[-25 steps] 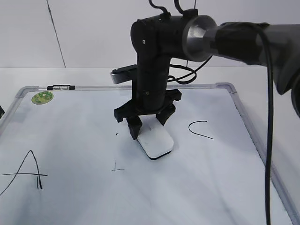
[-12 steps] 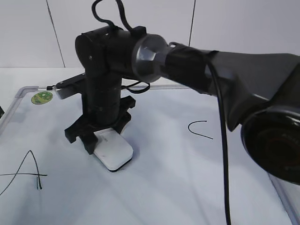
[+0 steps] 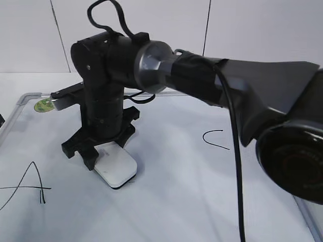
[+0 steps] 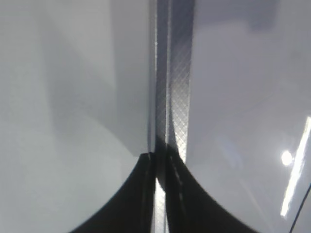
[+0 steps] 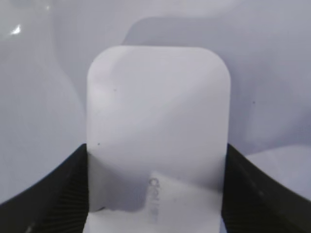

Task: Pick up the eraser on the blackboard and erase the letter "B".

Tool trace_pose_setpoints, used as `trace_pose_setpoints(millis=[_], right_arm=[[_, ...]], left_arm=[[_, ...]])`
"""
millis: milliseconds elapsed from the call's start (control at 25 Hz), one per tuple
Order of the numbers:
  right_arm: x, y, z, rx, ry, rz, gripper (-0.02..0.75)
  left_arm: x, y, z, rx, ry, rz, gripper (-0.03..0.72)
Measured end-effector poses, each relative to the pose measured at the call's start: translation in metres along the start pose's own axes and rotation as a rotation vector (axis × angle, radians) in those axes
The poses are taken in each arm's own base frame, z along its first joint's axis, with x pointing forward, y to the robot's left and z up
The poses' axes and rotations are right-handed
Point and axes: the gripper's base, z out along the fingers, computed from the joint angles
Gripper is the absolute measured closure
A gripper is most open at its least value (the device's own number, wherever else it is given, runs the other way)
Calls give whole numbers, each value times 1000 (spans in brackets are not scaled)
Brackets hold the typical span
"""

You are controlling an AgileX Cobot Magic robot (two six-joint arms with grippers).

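On the blackboard (image 3: 166, 201), between "A" (image 3: 28, 184) and "C" (image 3: 216, 139), the right gripper (image 3: 103, 154) pinches the eraser (image 3: 116, 169) flat for wiping, while the left jaws sit pressed together, idle.

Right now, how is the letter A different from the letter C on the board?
The letter A sits near the left edge of the blackboard, and part of it runs out of the picture; the letter C sits on the right and shows whole. The A is made of straight strokes with a crossbar; the C is one curved line. The A looks bigger than the C. Both are thin black marker lines, not wiped.
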Motion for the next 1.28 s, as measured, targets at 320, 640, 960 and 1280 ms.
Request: trace_pose_setpoints(millis=[320,640,960,1280], right_arm=[[1,-84,0,-32,-22,221,223],[8,-129,-2,-10,-30,317,223],[18,-127,-23,-40,-25,309,223],[40,-101,-89,-41,-75,267,223]], left_arm=[[0,0,0,0,0,0,657],[-1,0,0,-1,-6,0,657],[-1,0,0,-1,-6,0,657],[-1,0,0,-2,-10,2,657]])
